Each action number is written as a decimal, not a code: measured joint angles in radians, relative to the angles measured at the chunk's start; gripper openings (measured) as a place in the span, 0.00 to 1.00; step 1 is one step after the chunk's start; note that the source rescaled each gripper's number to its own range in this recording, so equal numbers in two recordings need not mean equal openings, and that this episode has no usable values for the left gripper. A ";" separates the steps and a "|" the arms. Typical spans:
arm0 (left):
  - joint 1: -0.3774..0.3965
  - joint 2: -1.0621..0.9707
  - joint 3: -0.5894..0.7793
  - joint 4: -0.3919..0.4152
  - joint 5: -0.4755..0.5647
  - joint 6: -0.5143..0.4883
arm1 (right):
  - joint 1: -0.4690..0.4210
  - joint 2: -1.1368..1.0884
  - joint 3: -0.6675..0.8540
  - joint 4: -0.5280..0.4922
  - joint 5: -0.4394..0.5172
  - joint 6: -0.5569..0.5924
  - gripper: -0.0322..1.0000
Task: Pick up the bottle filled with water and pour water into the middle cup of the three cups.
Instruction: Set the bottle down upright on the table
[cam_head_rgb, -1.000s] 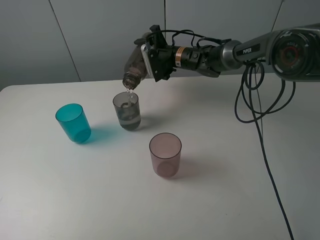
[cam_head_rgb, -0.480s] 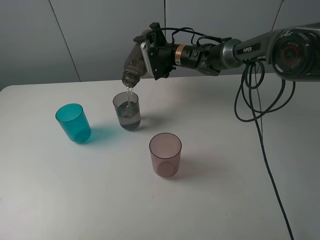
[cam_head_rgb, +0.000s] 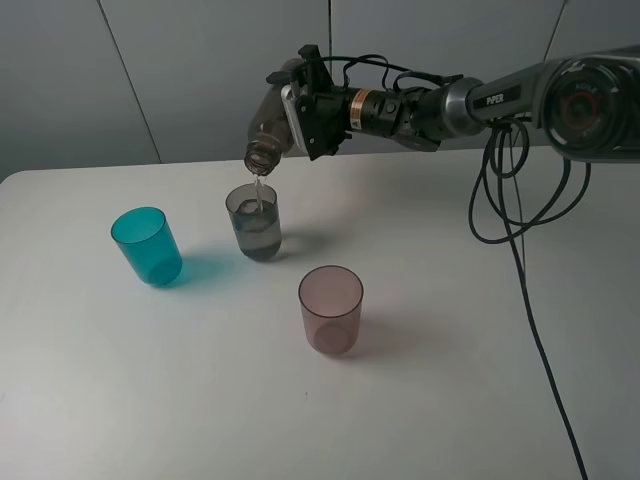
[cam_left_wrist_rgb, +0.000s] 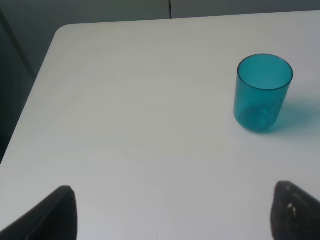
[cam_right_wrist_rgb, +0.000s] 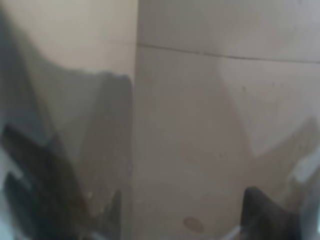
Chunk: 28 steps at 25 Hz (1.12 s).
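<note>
My right gripper (cam_head_rgb: 298, 115) is shut on the smoky brown bottle (cam_head_rgb: 268, 128), which hangs tilted with its neck down over the middle cup (cam_head_rgb: 253, 224). A thin stream of water (cam_head_rgb: 260, 190) runs from the mouth into this grey cup, which holds some water. The teal cup (cam_head_rgb: 146, 245) stands to its left and the pinkish cup (cam_head_rgb: 330, 308) nearer the front. In the right wrist view the bottle (cam_right_wrist_rgb: 190, 140) fills the picture between dark fingers (cam_right_wrist_rgb: 30, 175). The left wrist view shows the teal cup (cam_left_wrist_rgb: 263, 92) beyond my left gripper (cam_left_wrist_rgb: 175, 212), which is open and holds nothing.
The white table (cam_head_rgb: 450, 380) ends at a back edge by the grey wall and a left corner (cam_left_wrist_rgb: 60, 30). A black cable (cam_head_rgb: 520, 270) droops from the right arm across the table's right side.
The bottle has held still over the grey cup in the last second, and water keeps running into it. The cups have not moved.
</note>
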 joint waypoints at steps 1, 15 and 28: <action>0.000 0.000 0.000 0.000 0.000 0.000 | 0.000 0.000 0.000 0.000 0.000 0.000 0.03; 0.000 0.000 0.000 0.000 0.000 0.000 | 0.000 -0.002 0.000 0.000 -0.002 -0.025 0.03; 0.000 0.000 0.000 0.000 0.000 0.000 | 0.000 -0.004 -0.001 0.000 -0.002 -0.033 0.03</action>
